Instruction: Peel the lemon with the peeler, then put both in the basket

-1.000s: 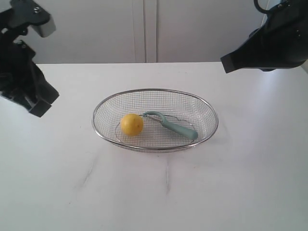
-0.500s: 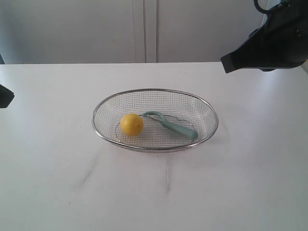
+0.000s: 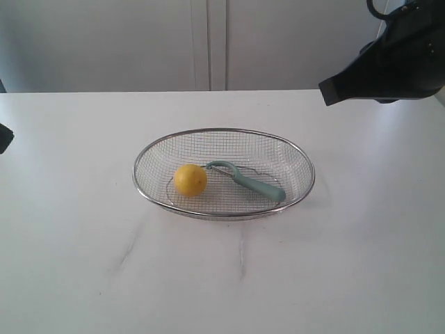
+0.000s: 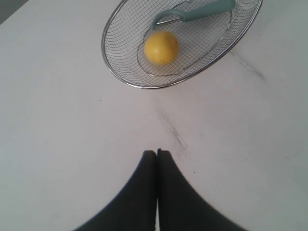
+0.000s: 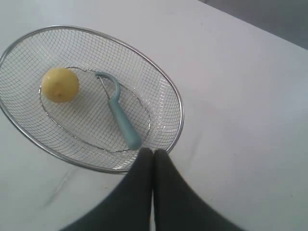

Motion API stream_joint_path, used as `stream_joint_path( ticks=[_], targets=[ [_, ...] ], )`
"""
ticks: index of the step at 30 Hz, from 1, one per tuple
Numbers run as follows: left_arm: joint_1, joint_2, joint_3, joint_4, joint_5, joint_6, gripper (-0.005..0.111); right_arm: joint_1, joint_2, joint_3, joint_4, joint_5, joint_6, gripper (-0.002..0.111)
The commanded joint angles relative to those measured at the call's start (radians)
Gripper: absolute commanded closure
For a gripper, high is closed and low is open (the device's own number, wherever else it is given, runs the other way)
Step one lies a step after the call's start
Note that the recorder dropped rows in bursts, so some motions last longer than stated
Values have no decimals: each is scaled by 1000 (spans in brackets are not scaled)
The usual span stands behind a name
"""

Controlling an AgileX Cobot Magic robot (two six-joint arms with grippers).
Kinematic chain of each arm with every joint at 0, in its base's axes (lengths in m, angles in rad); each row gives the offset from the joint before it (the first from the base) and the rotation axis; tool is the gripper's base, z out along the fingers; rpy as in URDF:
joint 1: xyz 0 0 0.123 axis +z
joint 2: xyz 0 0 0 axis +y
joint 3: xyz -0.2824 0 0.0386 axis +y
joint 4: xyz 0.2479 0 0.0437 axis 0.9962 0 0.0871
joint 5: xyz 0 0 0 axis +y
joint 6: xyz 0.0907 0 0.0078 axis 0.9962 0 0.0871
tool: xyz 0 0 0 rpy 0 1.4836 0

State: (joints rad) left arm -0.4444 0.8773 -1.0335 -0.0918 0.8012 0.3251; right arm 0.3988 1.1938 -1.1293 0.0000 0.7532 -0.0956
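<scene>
The silver wire basket [image 3: 224, 131] stands in the middle of the white table. Inside it the yellow lemon [image 3: 190, 179] lies to the left and the teal peeler [image 3: 249, 181] beside it to the right, head towards the lemon. The wrist views show the same: lemon [image 4: 161, 47] [image 5: 59, 84], peeler [image 4: 192, 11] [image 5: 118, 114], basket [image 4: 120, 77] [image 5: 179, 113]. My left gripper [image 4: 157, 152] is shut and empty, raised over bare table away from the basket. My right gripper [image 5: 153, 150] is shut and empty, held high above the basket's rim.
The right arm's dark body [image 3: 389, 59] hangs at the upper right. A sliver of the left arm [image 3: 3, 137] shows at the left edge. Faint scuff marks [image 3: 128, 250] streak the table in front of the basket. A pale wall stands behind.
The left arm has drawn back to the left, almost out of the exterior view. The right arm, basket, lemon and peeler have not moved.
</scene>
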Motion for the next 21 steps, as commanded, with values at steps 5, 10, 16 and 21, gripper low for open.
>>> stream_joint_path(
  ticks=[5,10,16,21],
  targets=[
    [32,-166,10,-4,13,-9,107,0,-6,3,-7,-11,5,108],
    [179,-269,10,-4,13,-9,107,0,-6,3,-7,-11,5,108],
    [305,-386,10,-4,13,-9,107,0,-6,3,-7,-11,5,108],
    [363,-496,10,-4,13,-9,107,0,-6,3,-7,-11,5,108]
  ],
)
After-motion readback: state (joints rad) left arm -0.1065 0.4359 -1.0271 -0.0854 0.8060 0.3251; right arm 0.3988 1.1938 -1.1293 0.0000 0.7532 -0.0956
